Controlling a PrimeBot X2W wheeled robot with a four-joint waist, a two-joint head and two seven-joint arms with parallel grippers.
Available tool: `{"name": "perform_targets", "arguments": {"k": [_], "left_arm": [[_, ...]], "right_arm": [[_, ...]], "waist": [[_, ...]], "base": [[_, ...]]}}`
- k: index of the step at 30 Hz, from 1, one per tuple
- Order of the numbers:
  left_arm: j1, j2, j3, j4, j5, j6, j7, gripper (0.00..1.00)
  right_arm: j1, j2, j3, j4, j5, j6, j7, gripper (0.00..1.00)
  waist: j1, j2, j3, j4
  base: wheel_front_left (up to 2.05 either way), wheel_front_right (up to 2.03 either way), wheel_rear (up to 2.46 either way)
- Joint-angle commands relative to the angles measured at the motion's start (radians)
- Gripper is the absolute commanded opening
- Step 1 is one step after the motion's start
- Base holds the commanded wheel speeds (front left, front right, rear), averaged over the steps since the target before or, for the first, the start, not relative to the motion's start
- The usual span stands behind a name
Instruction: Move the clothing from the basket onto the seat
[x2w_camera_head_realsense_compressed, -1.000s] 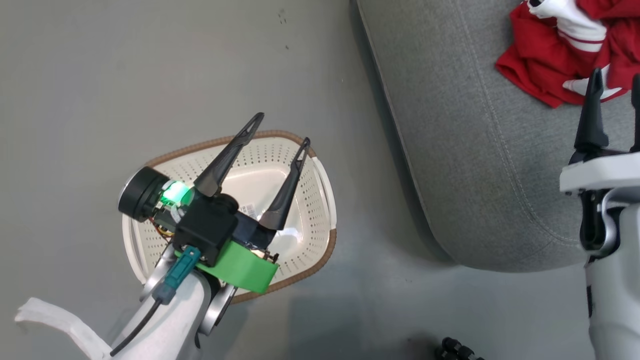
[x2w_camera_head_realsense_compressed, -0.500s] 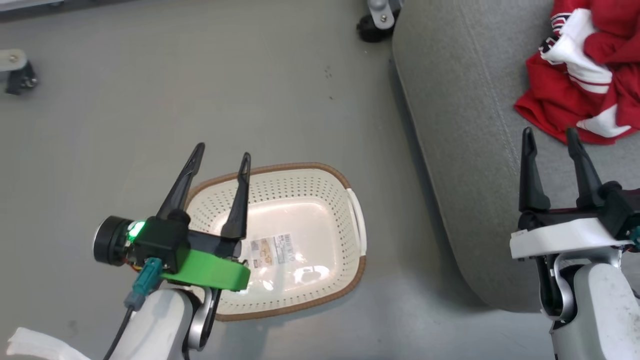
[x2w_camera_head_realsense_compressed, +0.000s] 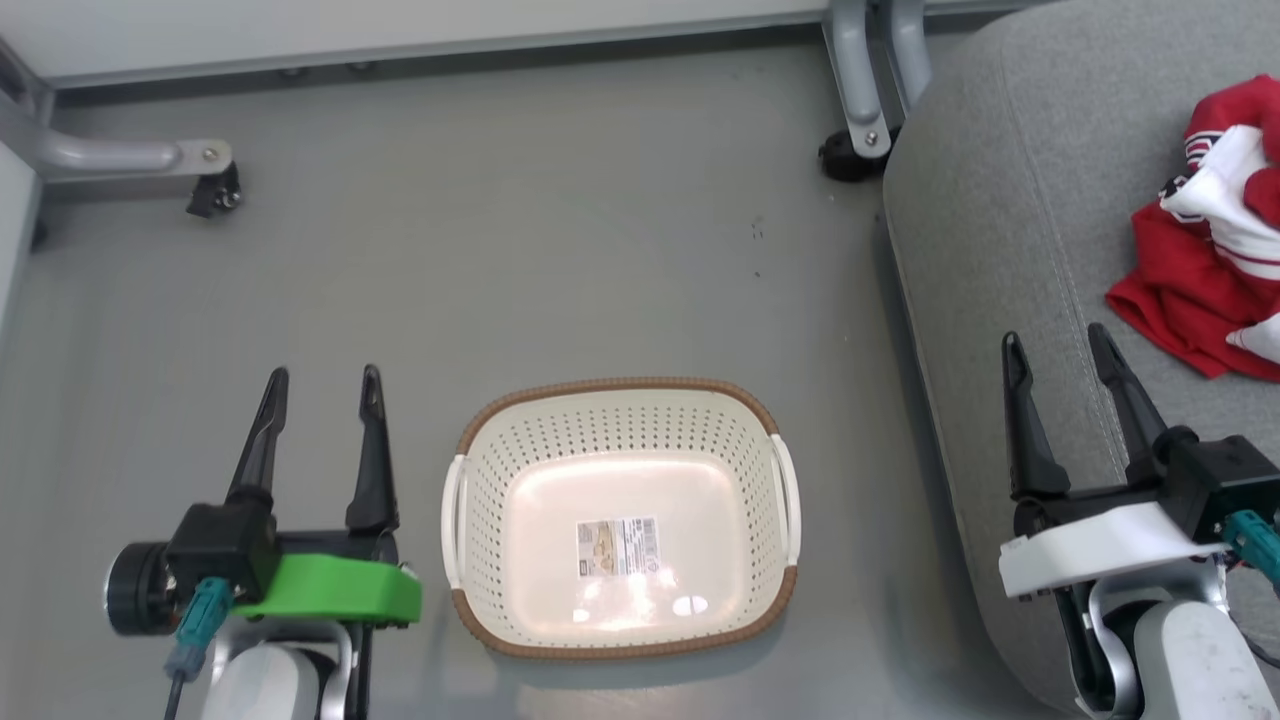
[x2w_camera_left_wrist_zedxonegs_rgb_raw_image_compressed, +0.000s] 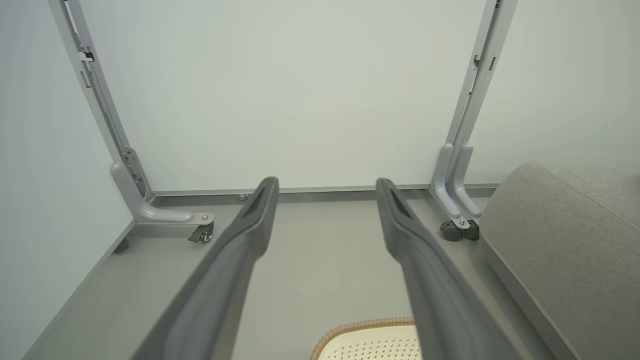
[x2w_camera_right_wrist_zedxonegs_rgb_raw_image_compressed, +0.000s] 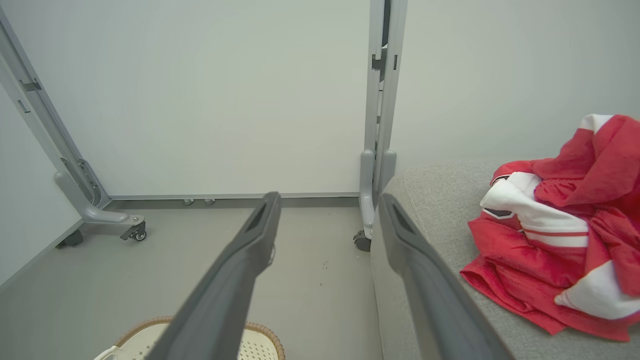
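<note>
**A:** What has been changed over the last second?

**B:** The head camera has been swung, so the shift of the whole picture is not to be read as a move of the things. Measured against the things themselves, both arms have been drawn back. The left gripper (x2w_camera_head_realsense_compressed: 324, 376), seen above the basket (x2w_camera_head_realsense_compressed: 620, 425) a second ago, is now held over the floor (x2w_camera_head_realsense_compressed: 500, 250) just beside the basket's left handle (x2w_camera_head_realsense_compressed: 453, 520), clear of it. The right gripper (x2w_camera_head_realsense_compressed: 1055, 336), whose fingertips were then at the clothing (x2w_camera_head_realsense_compressed: 1200, 300), is now held over the seat (x2w_camera_head_realsense_compressed: 1000, 230), near the rounded edge that faces the basket and well apart from the garments.

**A:** How have the jaws been left?

**B:** Both pairs of fingers are spread wide and nothing is held in either. In each wrist view, bare floor and wall are seen between them.

**A:** Where is the clothing to be found?

**B:** It is heaped on the seat, well in from that edge and beyond the stitched seam (x2w_camera_head_realsense_compressed: 1075, 290), a crumple of red with white panels. The basket is left standing on the floor between the two grippers, with nothing in it but the label sticker (x2w_camera_head_realsense_compressed: 617, 545) on its bottom.

**A:** What is meant by this for the task?

**B:** The task is judged done. Nothing is left to be fetched, and the arms appear to have been brought back to rest. No further grasp seems to be called for.
</note>
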Motion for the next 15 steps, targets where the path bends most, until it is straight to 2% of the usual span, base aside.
{"name": "perform_targets", "arguments": {"k": [1,15], "left_arm": [[0.029,-0.005,0.020,0.004,0.013,-0.007,-0.003,1.00],[0.155,-0.046,0.111,0.027,0.071,-0.081,-0.003,1.00]], "right_arm": [[0.024,0.001,0.003,-0.009,-0.006,-0.001,0.007,1.00],[0.141,0.006,0.015,-0.041,-0.003,-0.001,0.045,1.00]], "waist": [[0.0001,0.0000,-0.047,0.030],[0.0001,0.0000,-0.143,0.021]], "base": [[0.00,0.00,0.00],[0.00,0.00,0.00]]}}
